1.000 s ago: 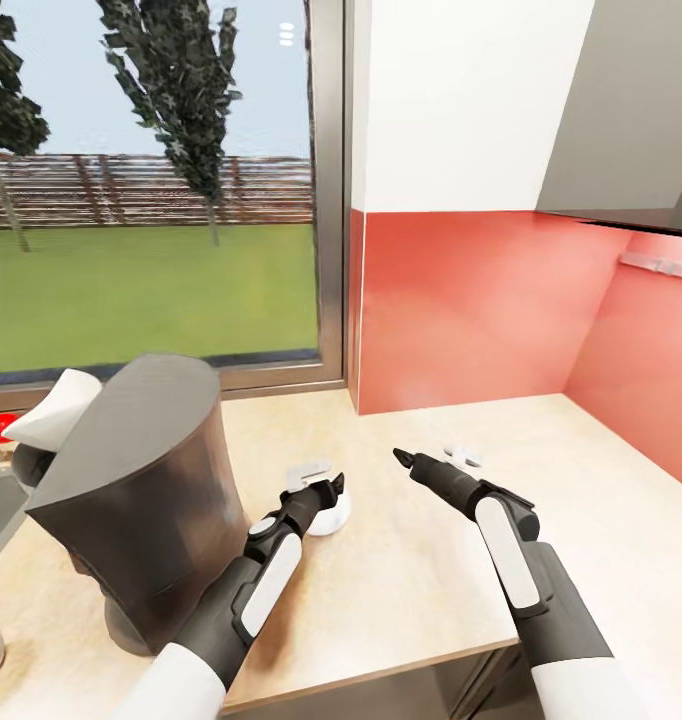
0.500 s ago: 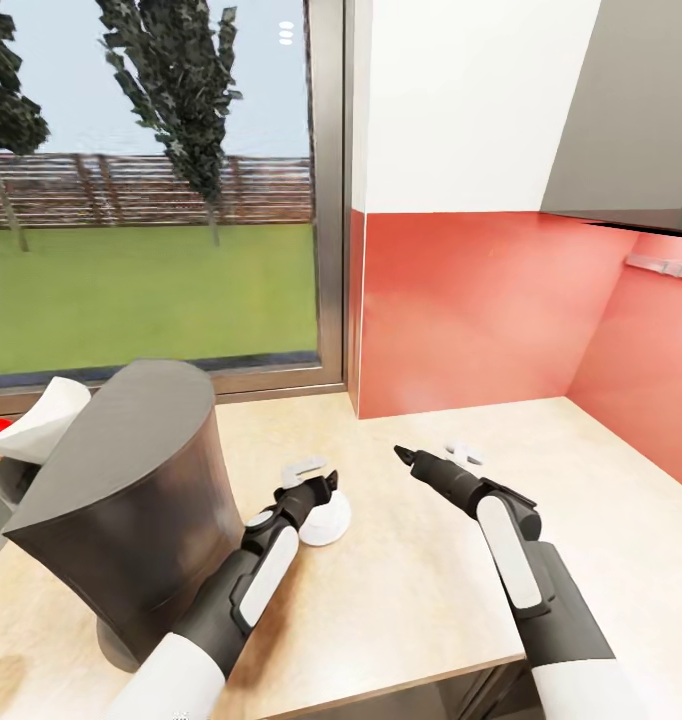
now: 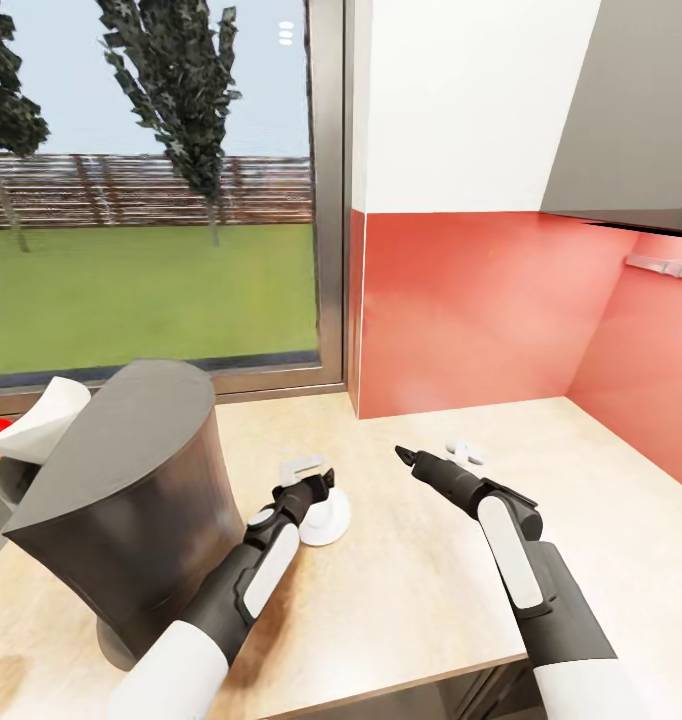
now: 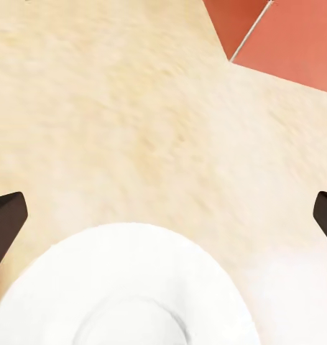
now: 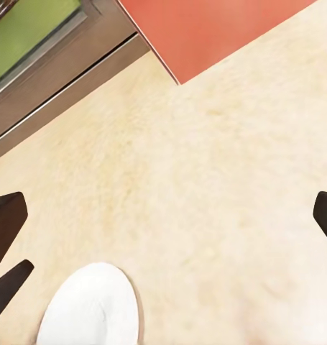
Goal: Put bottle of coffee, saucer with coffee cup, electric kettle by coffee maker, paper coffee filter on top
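Observation:
The coffee maker (image 3: 131, 500) stands at the left of the kitchen countertop (image 3: 431, 570), its curved dark grey back toward me. Just right of it the white saucer (image 3: 327, 526) lies flat on the wood. My left gripper (image 3: 316, 478) hovers over the saucer's far edge; in the left wrist view the saucer (image 4: 134, 280) sits below the widely spread fingers (image 4: 5, 219), which hold nothing. My right gripper (image 3: 406, 457) is open and empty above the bare middle of the counter. The bottle of coffee and the electric kettle are out of view.
A small white thing (image 3: 464, 452) shows beside the right gripper and another (image 3: 303, 464) just past the left fingers; both are parts of my own wrists. A white shape (image 3: 46, 412) pokes out behind the coffee maker. Red walls (image 3: 481, 310) and the window (image 3: 151, 280) bound the counter.
The camera shifted a little, moving the coffee maker left in the picture. Both grippers and the saucer stay about where they were.

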{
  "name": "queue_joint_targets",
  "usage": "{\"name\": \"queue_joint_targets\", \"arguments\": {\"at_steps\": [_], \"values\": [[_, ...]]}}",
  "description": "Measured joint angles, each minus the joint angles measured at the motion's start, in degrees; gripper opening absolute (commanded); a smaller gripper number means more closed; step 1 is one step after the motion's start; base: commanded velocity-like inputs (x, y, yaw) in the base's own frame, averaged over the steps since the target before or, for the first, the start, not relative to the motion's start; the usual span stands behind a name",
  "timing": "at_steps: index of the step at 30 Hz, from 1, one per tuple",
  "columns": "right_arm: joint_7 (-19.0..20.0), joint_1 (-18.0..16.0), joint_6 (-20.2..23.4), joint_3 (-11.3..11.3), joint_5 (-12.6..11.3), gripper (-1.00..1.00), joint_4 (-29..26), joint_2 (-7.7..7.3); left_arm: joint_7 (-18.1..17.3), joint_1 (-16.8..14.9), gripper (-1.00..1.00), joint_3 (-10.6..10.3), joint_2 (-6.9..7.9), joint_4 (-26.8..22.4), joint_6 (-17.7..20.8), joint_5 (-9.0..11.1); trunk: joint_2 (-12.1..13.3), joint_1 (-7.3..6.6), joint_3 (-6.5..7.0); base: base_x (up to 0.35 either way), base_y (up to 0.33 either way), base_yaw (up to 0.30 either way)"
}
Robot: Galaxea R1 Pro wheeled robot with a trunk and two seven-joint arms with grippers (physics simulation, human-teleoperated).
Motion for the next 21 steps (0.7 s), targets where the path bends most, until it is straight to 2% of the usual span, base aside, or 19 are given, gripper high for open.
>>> {"name": "queue_joint_targets", "arguments": {"at_steps": [5, 6, 7, 18, 21], "values": [[0.00, 0.00, 0.01, 0.05, 0.00, 1.00, 0.00, 0.00, 0.01, -0.10, 1.00, 0.01, -0.03, 1.61, -1.61, 0.03, 0.00, 0.00, 0.00, 0.000, 0.000, 0.000], [-0.01, 0.00, 0.00, 0.06, -0.01, 1.00, 0.00, 0.00, -0.01, -0.06, 1.00, 0.07, -0.04, 8.37, -2.61, 0.08, -0.02, -0.01, -0.01, 0.000, 0.000, 0.000], [-0.02, 0.00, 0.00, 0.03, 0.00, 1.00, 0.00, 0.00, -0.07, -0.10, 1.00, 0.01, -0.04, 9.81, -2.86, -0.82, -0.01, 0.00, 0.01, 0.000, 0.000, 0.000], [0.02, 0.00, 0.00, 0.05, -0.01, 1.00, 0.00, 0.00, -0.13, 0.09, 1.00, 0.03, -0.05, 9.62, -2.98, -0.69, -0.03, -0.01, 0.01, 0.000, 0.000, 0.000], [-0.01, 0.00, 0.00, 0.06, 0.00, 1.00, 0.00, 0.00, -0.02, 0.07, 1.00, 0.03, -0.13, 10.83, -5.59, -0.50, -0.04, -0.02, 0.01, 0.000, 0.000, 0.000]]}}
